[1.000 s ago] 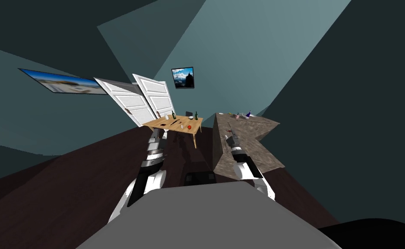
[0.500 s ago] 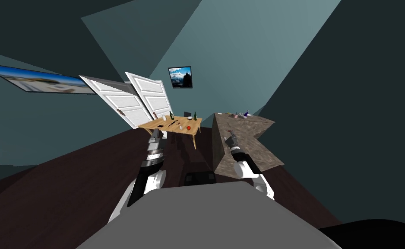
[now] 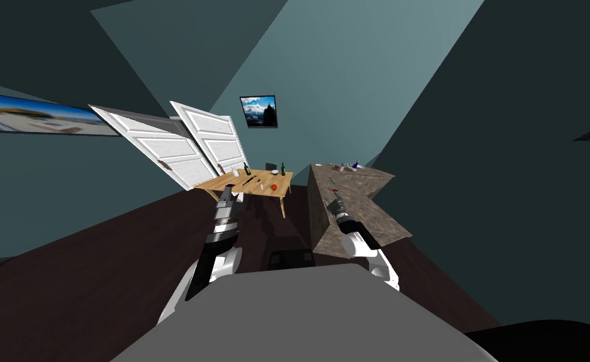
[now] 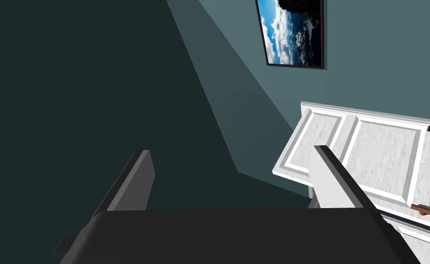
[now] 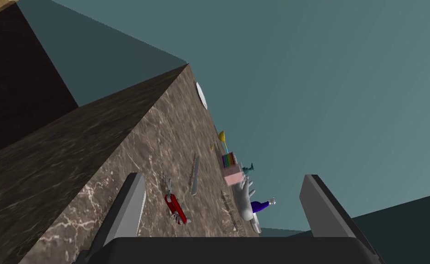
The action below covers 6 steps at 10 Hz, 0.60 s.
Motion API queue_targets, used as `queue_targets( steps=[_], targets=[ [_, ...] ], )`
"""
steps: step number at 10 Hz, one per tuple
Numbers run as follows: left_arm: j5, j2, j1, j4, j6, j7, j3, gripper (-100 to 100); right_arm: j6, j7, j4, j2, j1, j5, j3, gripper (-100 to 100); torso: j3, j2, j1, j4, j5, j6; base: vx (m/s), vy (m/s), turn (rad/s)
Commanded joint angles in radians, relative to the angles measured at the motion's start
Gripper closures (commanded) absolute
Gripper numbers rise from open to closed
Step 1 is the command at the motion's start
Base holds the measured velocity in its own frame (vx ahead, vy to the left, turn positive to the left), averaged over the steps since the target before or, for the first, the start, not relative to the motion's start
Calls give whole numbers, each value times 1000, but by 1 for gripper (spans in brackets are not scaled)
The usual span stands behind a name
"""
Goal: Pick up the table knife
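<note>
Room: teal walls, brown stone worktop (image 3: 375, 220) on our right.
Knife: grey table knife (image 5: 194, 174) lay flat there, beside a red pocket knife (image 5: 175, 208).
Pincers: left pincer (image 4: 230, 151) and right pincer (image 5: 223, 176) gaped, empty.
Progress: nothing done yet, we judged; reach, grasp and lift remained.

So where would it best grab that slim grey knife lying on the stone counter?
Probably from above, with the open right tool pinching the table knife across its narrow width near the middle. It lies flat on the counter, so only its long edges offer a hold. The red pocket knife lies close beside it, so the tool should drop clear of that.
</note>
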Motion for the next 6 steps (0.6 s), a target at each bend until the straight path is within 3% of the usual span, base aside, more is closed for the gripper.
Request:
queue_targets(
  steps=[1,6],
  targets=[
    [0,0,0,0,0,0,0,0,38,-15,2,0,-2,-12,-5,-100,0,0,0,0,0,0,42,60,-61],
    [0,0,0,0,0,0,0,0,173,-99,19,3,-24,-82,-47,-100,0,0,-1,0,0,0,48,47,-91]
  ],
)
